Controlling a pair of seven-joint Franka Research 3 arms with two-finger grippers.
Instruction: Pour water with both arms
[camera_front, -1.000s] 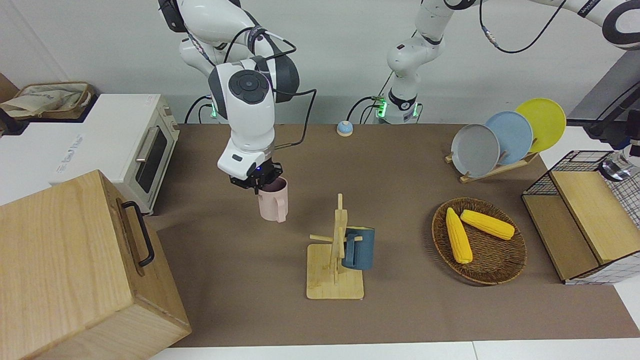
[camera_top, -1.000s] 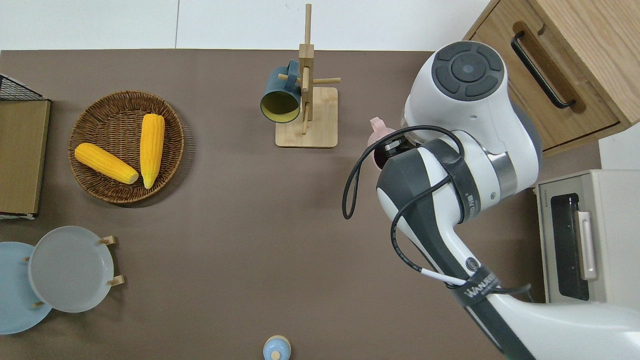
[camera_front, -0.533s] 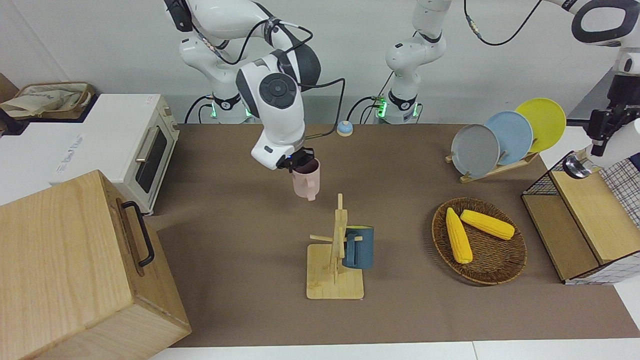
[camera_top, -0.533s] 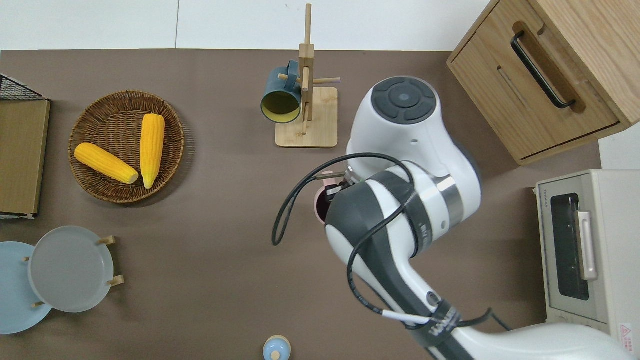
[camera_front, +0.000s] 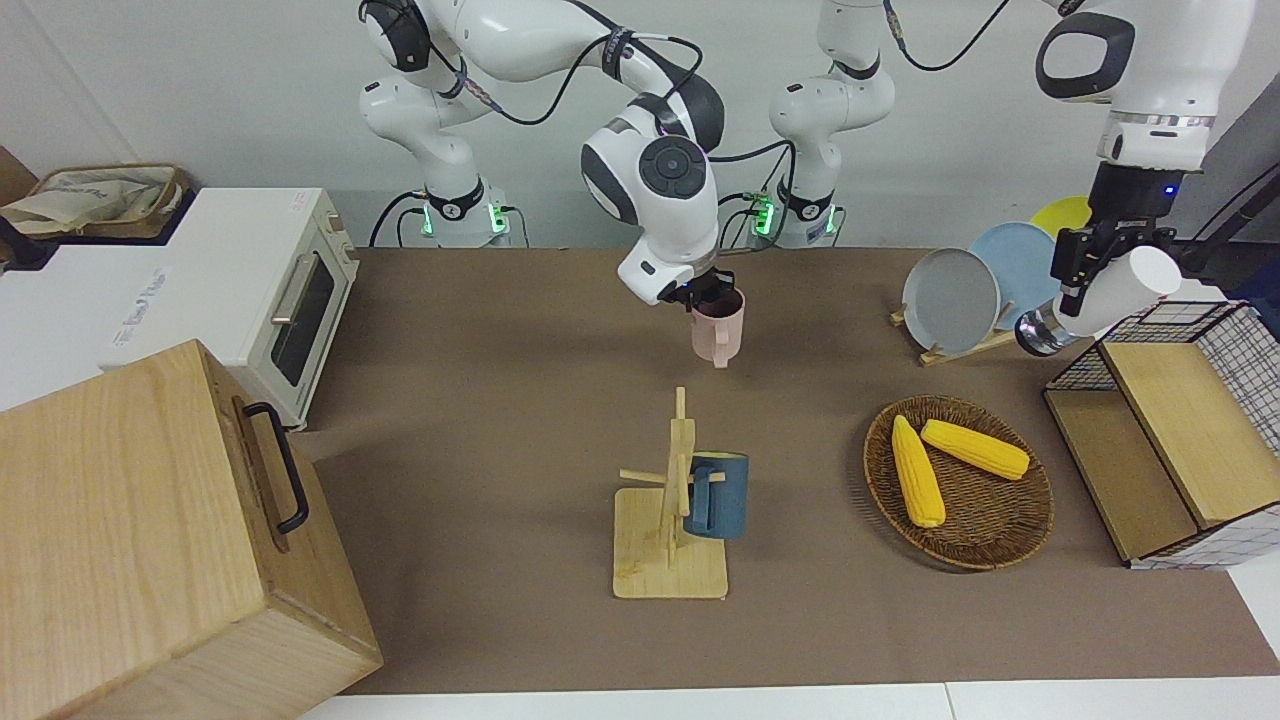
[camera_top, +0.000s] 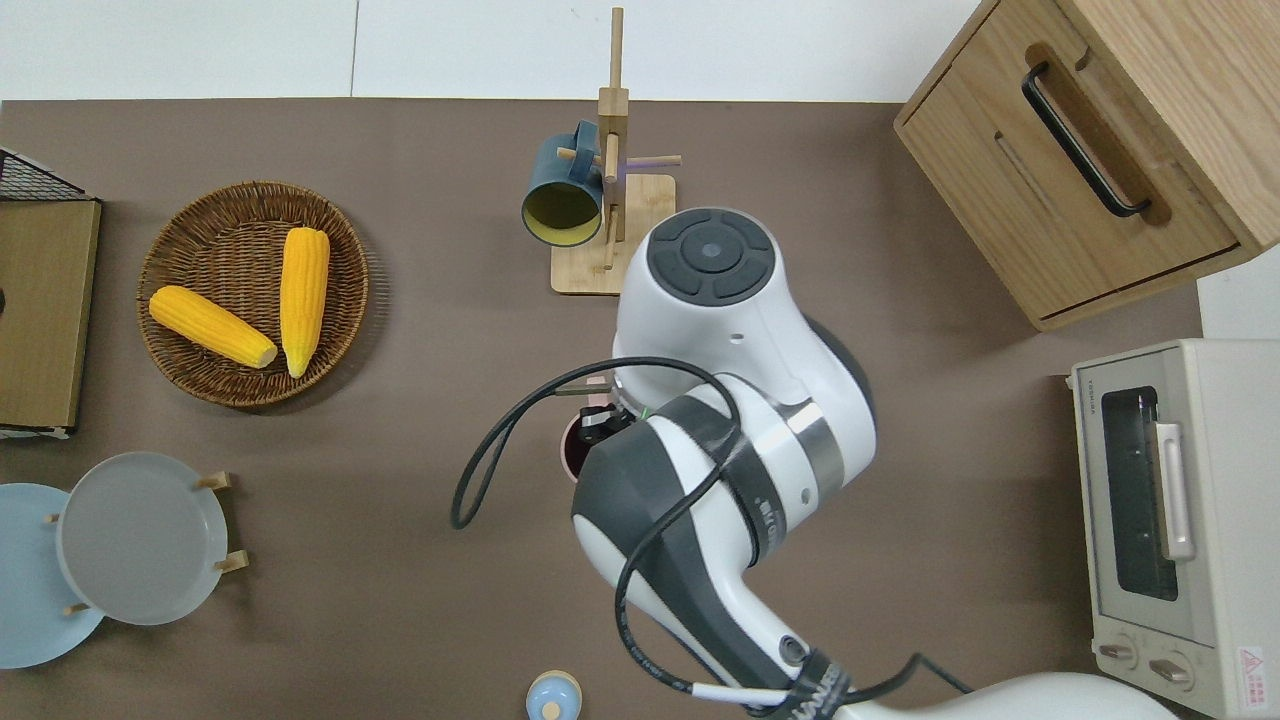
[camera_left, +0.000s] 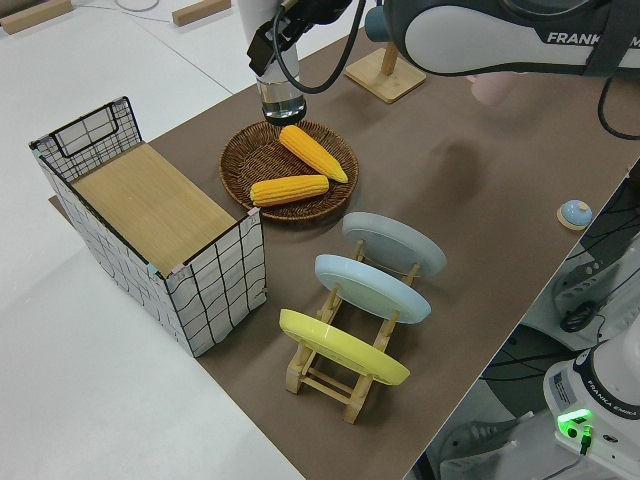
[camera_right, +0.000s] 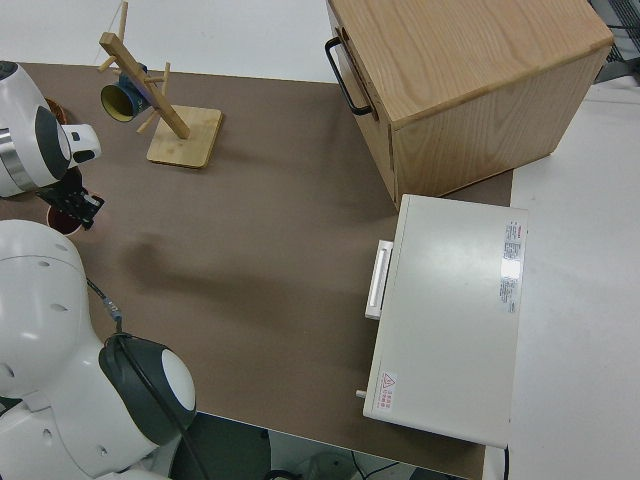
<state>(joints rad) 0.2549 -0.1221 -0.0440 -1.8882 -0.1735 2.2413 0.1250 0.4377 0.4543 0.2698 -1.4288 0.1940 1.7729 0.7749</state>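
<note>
In the front view, the right gripper (camera_front: 706, 296) held a pink mug (camera_front: 718, 335) by its rim, jaws clamped on it, above the counter (camera_front: 480, 400) at about twelve o'clock of the mug rack (camera_front: 672, 520).

At that view's three o'clock edge, the left gripper (camera_front: 1085, 268) gripped a white bottle (camera_front: 1110, 298).

Overhead, the mug (camera_top: 578, 455) hung over mid-counter.

In the left side view, the bottle (camera_left: 278, 98) hung by the basket (camera_left: 240, 160).

Both vessels seemed lifted; bringing them together and pouring remained.

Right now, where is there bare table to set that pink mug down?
The right tool holds the pink mug over a wide bare stretch of brown table, bordered by the mug rack, corn basket, plate rack and toaster oven. It is crowded around the basket and wire crate.
</note>
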